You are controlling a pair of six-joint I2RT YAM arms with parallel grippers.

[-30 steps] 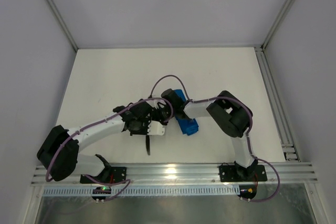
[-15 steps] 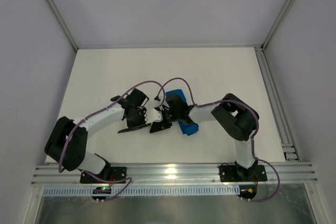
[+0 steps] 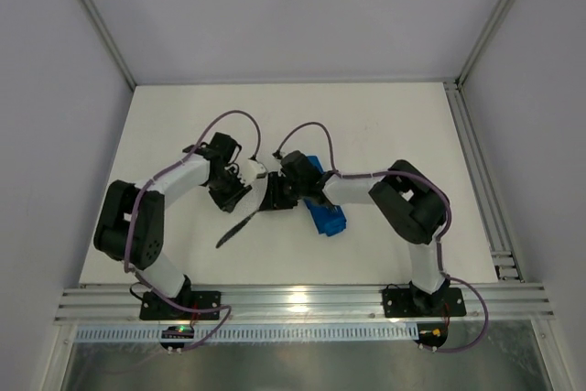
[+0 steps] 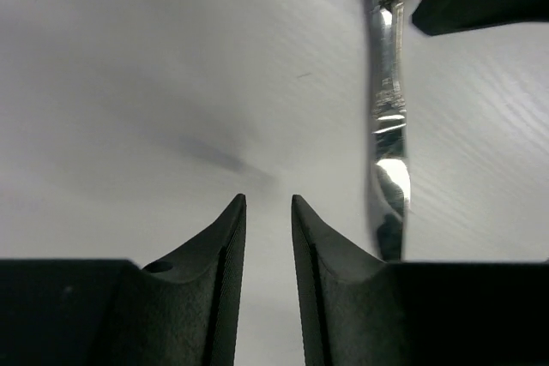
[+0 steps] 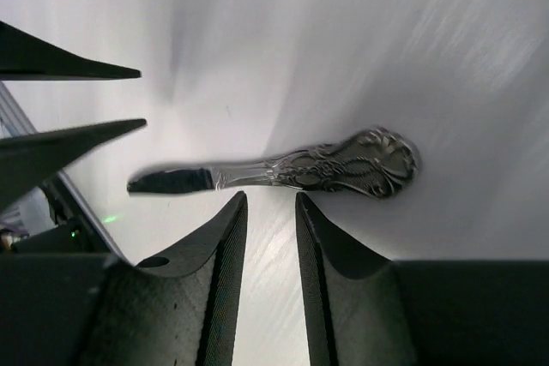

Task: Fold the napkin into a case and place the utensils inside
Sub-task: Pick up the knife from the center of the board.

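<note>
White table [image 3: 385, 125], knifeless blue case [image 3: 324, 212]

Lab test cell: bare white table [image 3: 385, 125], grey enclosure walls [image 3: 275, 16], aluminium frame rails [image 3: 302, 301].

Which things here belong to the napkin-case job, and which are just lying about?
Job: blue napkin case; silver utensil.
Not the job: aluminium rail; purple cable. Nothing else lies loose.
</note>
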